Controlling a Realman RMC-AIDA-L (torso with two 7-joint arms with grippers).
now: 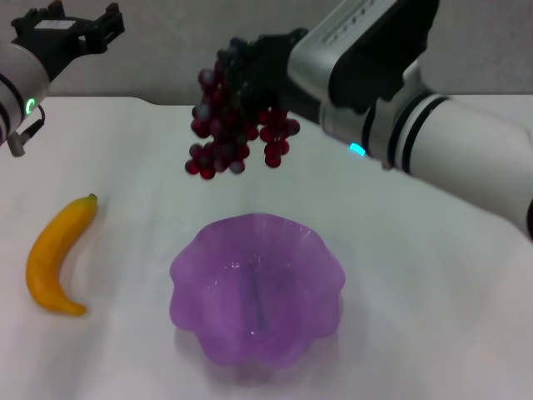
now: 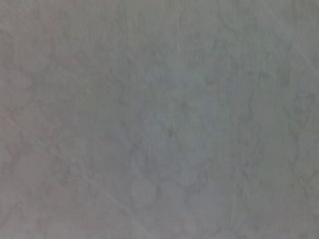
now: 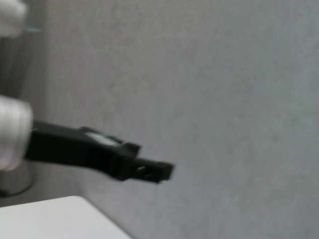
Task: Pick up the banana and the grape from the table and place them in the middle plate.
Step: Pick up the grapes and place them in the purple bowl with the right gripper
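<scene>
My right gripper (image 1: 250,71) is black, on a silver-grey and white arm with black bands and a small cyan light. The grape (image 1: 233,125) it holds is dark red-purple, a few berries paler with a whitish bloom. My left gripper (image 1: 71,32) is black too, its white arm showing a green light. The banana (image 1: 57,254) is yellow-orange with a dark green stem tip. The middle plate (image 1: 256,287) is translucent purple. The table (image 1: 433,300) is plain white, the wall behind it grey.
</scene>
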